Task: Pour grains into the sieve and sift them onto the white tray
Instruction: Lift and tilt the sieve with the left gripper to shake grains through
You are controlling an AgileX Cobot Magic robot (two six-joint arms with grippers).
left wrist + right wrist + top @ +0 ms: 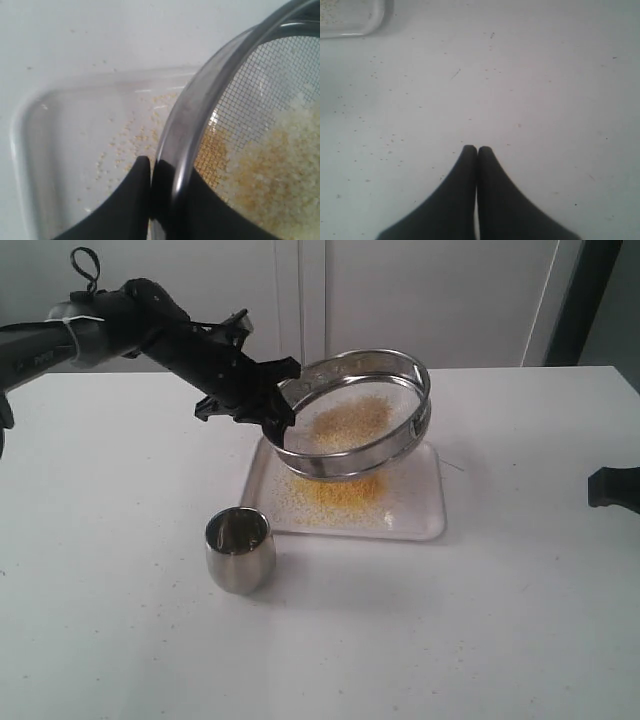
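The sieve [352, 415], a wide steel ring with a mesh bottom, hangs tilted above the white tray [415, 525]. My left gripper [278, 410] is shut on its rim at the left side; in the left wrist view one finger sits outside the ring wall [190, 130] and one inside. Pale and yellow grains [350, 423] lie on the mesh [280, 100]. A patch of fine yellow grains [338, 492] covers the tray under the sieve, with scattered ones [127, 145] near the tray's corner. My right gripper [477, 148] is shut and holds nothing, well above the bare tabletop at the right edge [612, 487].
A small rounded steel cup [239, 549] stands upright on the white table, in front of the tray's left corner. A corner of the tray [350, 20] shows in the right wrist view. Fine specks dot the tabletop [380, 125].
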